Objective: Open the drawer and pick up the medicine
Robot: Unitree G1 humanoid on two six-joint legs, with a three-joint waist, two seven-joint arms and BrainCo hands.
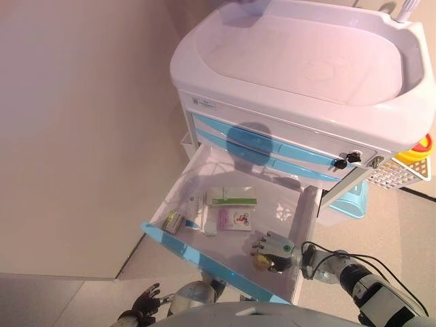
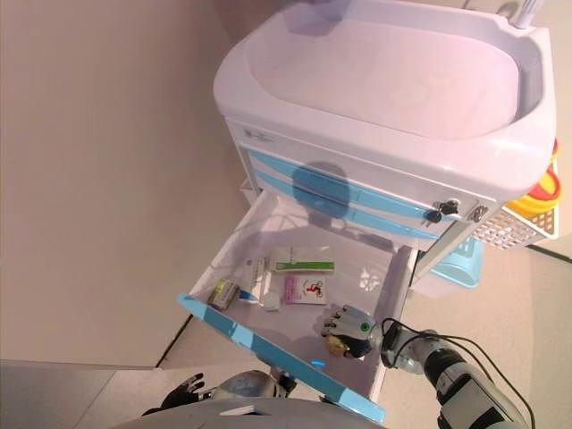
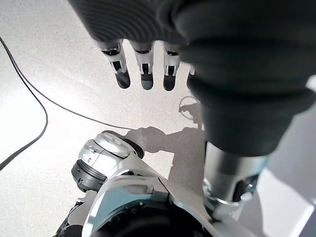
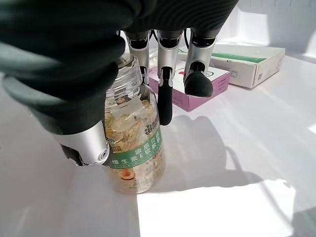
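Observation:
The cart's lowest drawer (image 1: pixel 204 255) stands pulled out, with a blue front and a white inside. At its front right a clear medicine bottle (image 4: pixel 136 148) of yellow capsules with a green label stands on the drawer floor. My right hand (image 1: pixel 276 246) reaches into the drawer from the right. Its thumb (image 4: pixel 84 143) presses one side of the bottle and a finger (image 4: pixel 165 98) touches the other, so the hand is shut on the bottle (image 1: pixel 262 260). My left hand (image 1: pixel 144 303) hangs low beside the drawer front with straight fingers (image 3: pixel 143 64), holding nothing.
Also in the drawer are a green-and-white box (image 1: pixel 231 197), a pink box (image 1: pixel 234 219), a white tube (image 1: pixel 195 208) and a small packet (image 1: pixel 174 221). The white cart (image 1: pixel 306 68) has closed blue drawers with keys (image 1: pixel 347 160), a side basket holding a yellow container (image 1: pixel 422 150) and a light-blue bin (image 1: pixel 351 201).

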